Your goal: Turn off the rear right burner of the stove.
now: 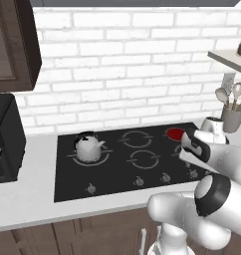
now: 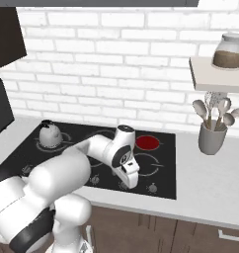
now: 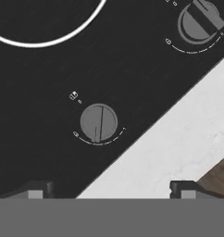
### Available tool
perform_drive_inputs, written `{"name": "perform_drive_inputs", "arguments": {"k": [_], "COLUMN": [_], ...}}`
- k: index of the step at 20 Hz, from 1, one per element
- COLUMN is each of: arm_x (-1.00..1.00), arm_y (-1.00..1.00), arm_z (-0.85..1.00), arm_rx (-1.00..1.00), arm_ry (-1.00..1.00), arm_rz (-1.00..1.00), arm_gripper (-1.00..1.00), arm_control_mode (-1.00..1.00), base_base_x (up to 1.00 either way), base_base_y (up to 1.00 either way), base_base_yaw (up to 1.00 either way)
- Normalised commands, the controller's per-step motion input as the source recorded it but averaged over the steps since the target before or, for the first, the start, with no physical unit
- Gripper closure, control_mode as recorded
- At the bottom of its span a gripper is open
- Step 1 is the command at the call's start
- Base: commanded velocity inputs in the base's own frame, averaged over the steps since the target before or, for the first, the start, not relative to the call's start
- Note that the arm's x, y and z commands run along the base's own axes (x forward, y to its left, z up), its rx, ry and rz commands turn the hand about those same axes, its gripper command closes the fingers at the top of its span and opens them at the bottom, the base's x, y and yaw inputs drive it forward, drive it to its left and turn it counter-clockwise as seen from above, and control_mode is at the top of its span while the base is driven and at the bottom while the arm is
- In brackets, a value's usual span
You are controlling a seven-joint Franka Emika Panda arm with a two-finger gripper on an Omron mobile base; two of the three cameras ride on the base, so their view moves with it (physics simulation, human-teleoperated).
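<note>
— Why is the gripper [image 3: 109, 190] hanging over that knob [image 3: 99, 122]?
— Fingers spread, nothing held, lining up. The rear right burner [image 2: 147, 143] glows red at the stove's [image 2: 22, 154] back.

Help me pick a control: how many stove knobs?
4 along the stove front: far-left knob, middle knob, right-middle knob, rightmost knob by the arm, which may hide another.
</note>
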Motion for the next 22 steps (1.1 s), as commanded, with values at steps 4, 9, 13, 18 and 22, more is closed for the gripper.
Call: {"name": "perform_drive_inputs", "arguments": {"k": [4,9,13,18,22], "arm_x": [0.21,0.06,0.04,0.06,0.0], "arm_y": [0.0,0.0,0.0,0.0,0.0], "arm_z": [-0.18,-0.31,-0.31,-0.12,-0.15], "arm_rx": [0.0,0.0,0.0,0.0,0.0], "arm_ry": [0.0,0.0,-0.06,-0.05,-0.02], "arm_rz": [0.0,0.0,0.0,0.0,0.0], "arm_gripper": [-1.0,-1.0,-1.0,-1.0,-1.0], "arm_control_mode": [-1.0,-1.0,-1.0,-1.0,-1.0], "base_base_x": [0.0,0.0,0.0,0.0,0.0], "base_base_y": [0.0,0.0,0.0,0.0,0.0], "base_base_yaw": [0.0,0.0,0.0,0.0,0.0]}}
